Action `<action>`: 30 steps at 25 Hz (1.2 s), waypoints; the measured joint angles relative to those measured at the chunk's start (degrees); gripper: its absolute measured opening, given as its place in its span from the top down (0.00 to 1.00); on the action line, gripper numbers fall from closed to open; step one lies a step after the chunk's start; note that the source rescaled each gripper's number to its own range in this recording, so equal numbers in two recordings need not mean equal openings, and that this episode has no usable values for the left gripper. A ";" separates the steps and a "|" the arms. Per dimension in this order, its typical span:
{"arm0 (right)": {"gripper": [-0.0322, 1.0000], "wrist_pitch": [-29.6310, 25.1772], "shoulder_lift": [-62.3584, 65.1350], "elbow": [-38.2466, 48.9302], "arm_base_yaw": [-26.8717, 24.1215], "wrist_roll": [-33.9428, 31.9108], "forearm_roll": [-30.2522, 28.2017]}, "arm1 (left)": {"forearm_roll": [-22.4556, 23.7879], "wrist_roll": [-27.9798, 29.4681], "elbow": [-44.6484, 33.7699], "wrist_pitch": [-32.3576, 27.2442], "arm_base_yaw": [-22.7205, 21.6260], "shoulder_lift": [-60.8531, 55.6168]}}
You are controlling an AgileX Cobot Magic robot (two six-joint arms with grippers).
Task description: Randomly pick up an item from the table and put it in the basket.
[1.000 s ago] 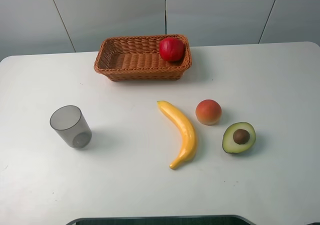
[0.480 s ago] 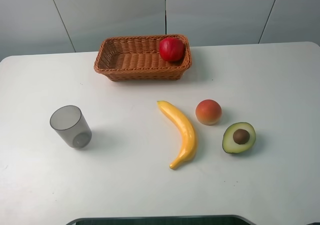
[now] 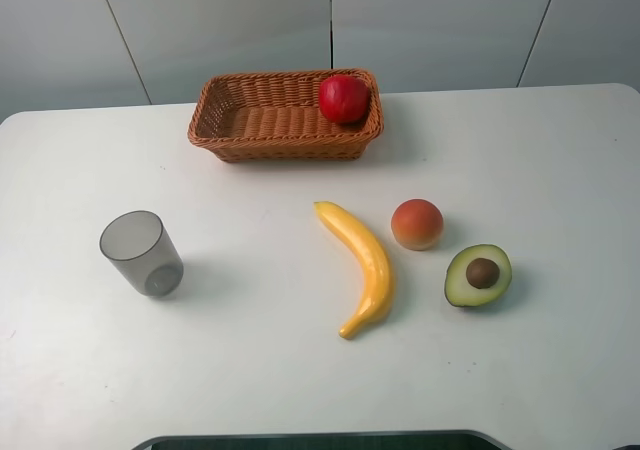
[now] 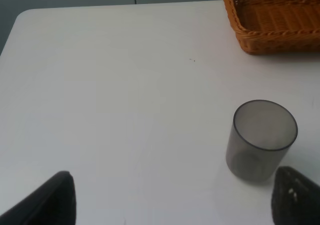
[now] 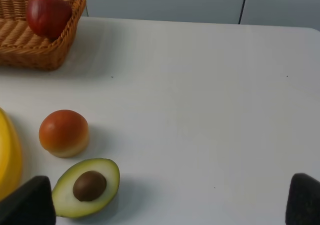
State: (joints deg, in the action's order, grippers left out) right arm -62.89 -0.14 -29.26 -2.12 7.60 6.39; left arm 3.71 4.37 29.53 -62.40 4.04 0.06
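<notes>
The red apple (image 3: 344,98) lies inside the brown wicker basket (image 3: 250,135) at its right end, at the back of the white table (image 3: 300,390). It also shows in the right wrist view (image 5: 48,16), in the basket (image 5: 30,55). Neither arm shows in the high view. My left gripper (image 4: 175,205) is open, its fingertips (image 4: 50,202) wide apart near the front left, with the cup close to one finger. My right gripper (image 5: 170,205) is open and empty, its fingertips (image 5: 31,205) wide apart near the avocado half.
A grey translucent cup (image 3: 141,252) stands at the left, seen also in the left wrist view (image 4: 260,140). A banana (image 3: 362,262), an orange-red peach (image 3: 417,223) and an avocado half (image 3: 478,274) lie right of centre.
</notes>
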 joint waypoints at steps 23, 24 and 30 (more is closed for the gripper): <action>0.00 0.00 0.00 0.00 0.00 0.00 0.00 | 0.00 0.00 0.00 0.00 0.00 0.00; 0.00 0.00 0.00 0.00 0.00 0.00 0.00 | 0.00 0.00 0.00 0.00 0.00 0.00; 0.00 0.00 0.00 0.00 0.00 0.00 0.00 | 0.00 0.00 0.00 0.00 0.00 0.00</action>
State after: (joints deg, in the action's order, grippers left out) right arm -62.89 -0.14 -29.26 -2.12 7.60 6.39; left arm 3.71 4.37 29.53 -62.40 4.04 0.06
